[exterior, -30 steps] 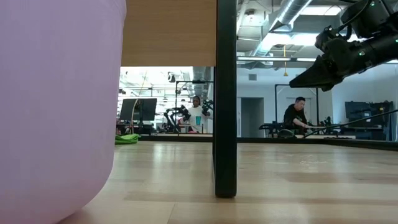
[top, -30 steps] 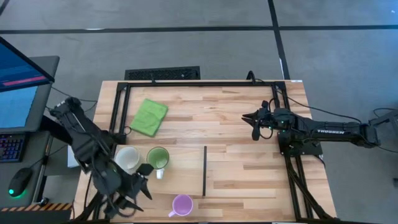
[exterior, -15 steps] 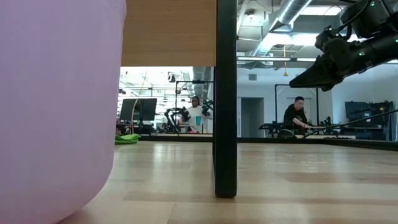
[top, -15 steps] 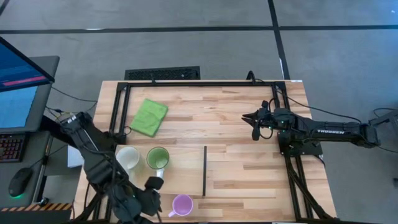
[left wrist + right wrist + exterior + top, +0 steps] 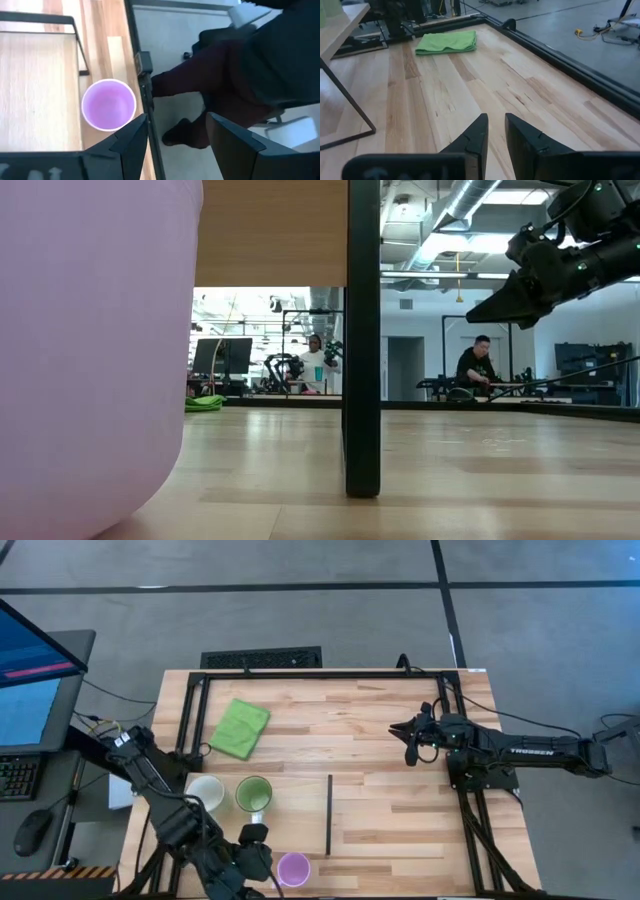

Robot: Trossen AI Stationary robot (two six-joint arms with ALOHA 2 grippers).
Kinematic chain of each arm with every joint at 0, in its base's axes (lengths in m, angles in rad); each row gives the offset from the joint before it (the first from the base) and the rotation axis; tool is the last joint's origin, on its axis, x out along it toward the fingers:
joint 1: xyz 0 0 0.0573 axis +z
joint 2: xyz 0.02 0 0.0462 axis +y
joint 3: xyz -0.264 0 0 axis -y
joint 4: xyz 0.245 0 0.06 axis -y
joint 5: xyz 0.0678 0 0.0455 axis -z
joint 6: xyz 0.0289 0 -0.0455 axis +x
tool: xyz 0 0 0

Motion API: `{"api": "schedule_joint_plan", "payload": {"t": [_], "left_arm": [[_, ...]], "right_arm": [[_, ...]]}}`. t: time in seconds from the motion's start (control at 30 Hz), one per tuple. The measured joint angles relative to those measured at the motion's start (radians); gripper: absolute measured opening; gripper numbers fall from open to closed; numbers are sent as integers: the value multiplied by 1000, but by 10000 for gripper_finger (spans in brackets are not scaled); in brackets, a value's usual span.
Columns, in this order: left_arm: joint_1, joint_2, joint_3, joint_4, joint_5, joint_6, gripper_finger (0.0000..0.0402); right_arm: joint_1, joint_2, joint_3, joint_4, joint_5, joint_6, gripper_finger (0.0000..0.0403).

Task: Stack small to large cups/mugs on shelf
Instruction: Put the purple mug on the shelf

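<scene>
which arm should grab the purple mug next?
Left. Its open hand sits right beside the purple mug; the right hand hovers far across the table.

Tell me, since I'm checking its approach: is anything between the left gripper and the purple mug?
Nothing visible. The left gripper, open, hovers just beside the purple mug, with bare table between them; the green mug and white mug stand on the shelf, aside.
</scene>
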Motion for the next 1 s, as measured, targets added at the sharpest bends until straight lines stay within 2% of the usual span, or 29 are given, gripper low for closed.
{"api": "schedule_joint_plan", "payload": {"t": [0.23,0.7,1.0], "left_arm": [[13,36,-1,-9,20,-35,192],[57,90,-12,-45,-32,-55,192],[51,121,-14,8,53,-26,192]], "right_arm": [[0,0,0,-2,0,28,87],[0,0,0,-28,0,55,87],[0,1,0,-44,0,53,87]]}}
